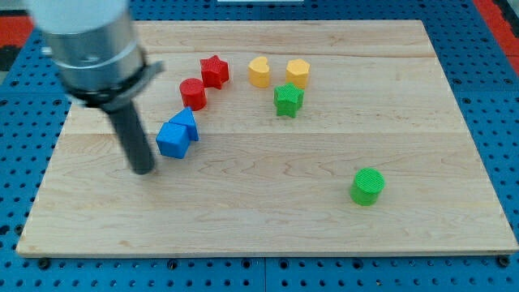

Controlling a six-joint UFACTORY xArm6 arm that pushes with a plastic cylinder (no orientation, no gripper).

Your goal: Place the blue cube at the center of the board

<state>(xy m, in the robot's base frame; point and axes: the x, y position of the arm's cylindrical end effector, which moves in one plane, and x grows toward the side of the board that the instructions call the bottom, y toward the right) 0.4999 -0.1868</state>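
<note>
Approach step. My tip (143, 169) rests on the wooden table (268, 219) just left of the blue plastic cube (173, 140), which touches a second blue block (186, 122), left of centre. No hand fitted, nothing grasped. Next: a rightward push toward centre.

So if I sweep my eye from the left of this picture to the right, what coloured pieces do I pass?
my tip → blue cube → red cylinder → red star → yellow heart → green star, with a yellow block above it → green cylinder.
</note>
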